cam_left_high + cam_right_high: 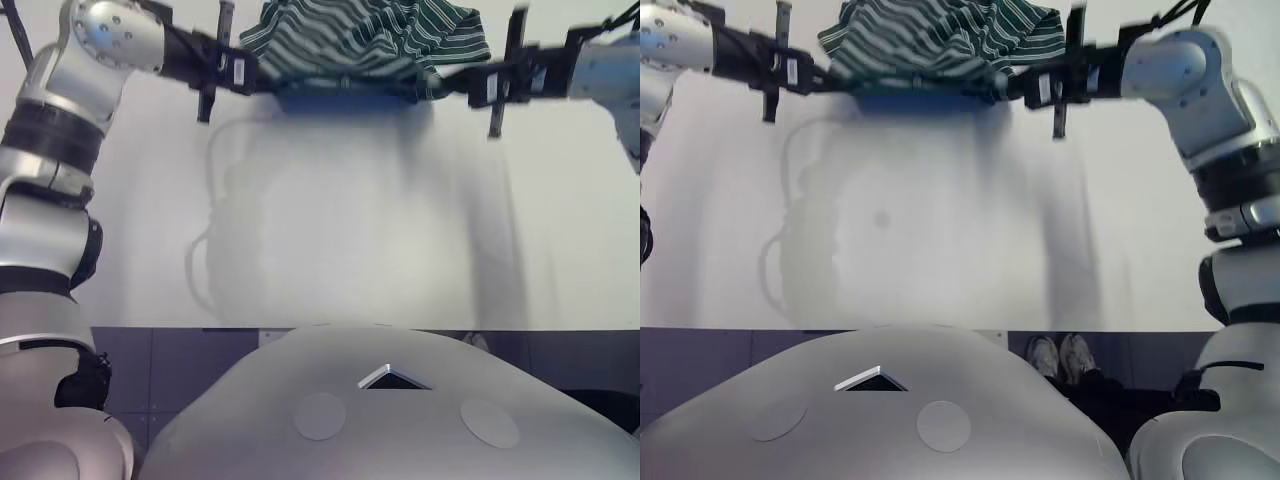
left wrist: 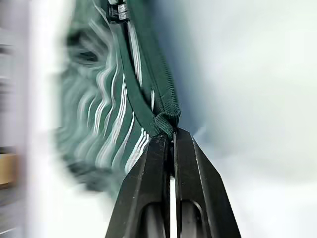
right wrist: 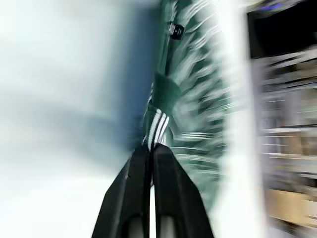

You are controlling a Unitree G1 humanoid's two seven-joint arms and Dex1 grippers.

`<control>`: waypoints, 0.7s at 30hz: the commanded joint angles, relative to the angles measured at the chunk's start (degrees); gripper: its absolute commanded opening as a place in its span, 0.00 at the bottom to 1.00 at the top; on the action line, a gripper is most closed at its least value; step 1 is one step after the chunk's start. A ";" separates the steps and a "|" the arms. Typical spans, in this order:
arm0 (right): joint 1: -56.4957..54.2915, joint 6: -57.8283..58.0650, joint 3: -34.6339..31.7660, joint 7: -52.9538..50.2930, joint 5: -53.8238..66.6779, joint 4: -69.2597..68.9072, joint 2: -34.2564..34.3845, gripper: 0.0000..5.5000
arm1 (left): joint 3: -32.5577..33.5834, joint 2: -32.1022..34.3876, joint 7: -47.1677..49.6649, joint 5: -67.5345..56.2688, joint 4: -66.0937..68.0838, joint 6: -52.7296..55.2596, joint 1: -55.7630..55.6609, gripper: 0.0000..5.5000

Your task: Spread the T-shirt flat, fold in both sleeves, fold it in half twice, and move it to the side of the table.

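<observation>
Left gripper (image 2: 172, 134), right gripper (image 3: 151, 147): fingers clamped on T-shirt (image 1: 360, 45) edge; soft, limp, light cloth, likely sags; grip corners.

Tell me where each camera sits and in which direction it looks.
Left eye view: on the head, looking forward and down over the table; both arms show, the left gripper and right gripper at the T-shirt.
Right eye view: beside it, same scene, slightly shifted.
Left wrist view: on the left wrist, looking along the left gripper, shut on a T-shirt edge.
Right wrist view: on the right wrist, looking along the right gripper, shut on the opposite edge.
Shared: all four views show the T-shirt and the table.
</observation>
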 commanded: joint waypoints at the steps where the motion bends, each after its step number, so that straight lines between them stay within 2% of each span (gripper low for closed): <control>1: 15.92 24.70 -2.60 21.96 32.71 -29.09 -17.92 0.00 | 4.49 20.64 -19.08 -33.94 -40.58 30.75 8.69 0.00; 4: 28.60 24.40 -3.43 22.34 41.21 -41.50 -34.02 0.00 | 8.90 29.19 -18.58 -46.70 -57.75 39.05 16.17 0.00; 5: 31.07 23.79 -3.24 21.77 41.77 -43.89 -37.30 0.00 | 9.02 30.17 -18.11 -47.30 -60.93 39.62 18.58 0.00; 7: 31.80 26.94 -7.23 19.54 44.64 -46.66 -37.76 0.00 | 10.44 29.59 -16.03 -47.15 -63.16 40.87 21.30 0.00; 9: 25.48 33.60 -12.77 14.79 48.36 -44.79 -31.48 0.00 | 12.27 26.27 -14.39 -43.87 -58.47 41.63 20.82 0.00; 11: 19.85 38.32 -18.33 12.38 52.44 -40.79 -26.61 0.00 | 16.29 24.83 -14.48 -45.74 -55.54 44.45 18.80 0.00; 15: 19.16 42.82 -28.10 13.42 55.74 -39.39 -23.98 0.00 | 23.79 24.20 -14.64 -54.34 -59.35 51.33 16.15 0.00; 18: 19.27 43.76 -31.48 14.68 53.07 -39.05 -21.79 0.00 | 25.84 21.42 -13.81 -55.61 -59.53 54.19 12.60 0.00; 21: 15.03 41.28 -31.45 13.48 44.88 -34.50 -17.15 0.00 | 26.03 18.23 -13.73 -49.07 -53.84 52.86 7.84 0.00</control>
